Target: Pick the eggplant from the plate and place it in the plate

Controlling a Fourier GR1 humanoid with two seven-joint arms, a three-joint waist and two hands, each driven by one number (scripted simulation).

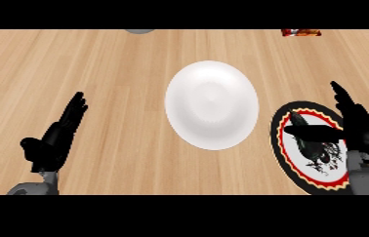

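From my seat I see a pale wooden surface with the grain running away from me, filling the whole frame; nothing of the room beyond it shows. A plain white plate sits near the middle, with nothing on it. At the right edge lies a second plate, the patterned plate, with a black rim, a red ring and a dark figure on its white centre.

My right hand is over that patterned plate, fingers stretched out and up, thumb reaching leftward across the plate's centre; it is spread wide and I see nothing held in it. I cannot make out the eggplant anywhere: if it is on the patterned plate, my hand and the dark pattern hide it.

My left hand rests at the lower left, fingers straight and pointing up, holding nothing.

At the far edge a grey object and a red-and-dark object are cut off by the frame.
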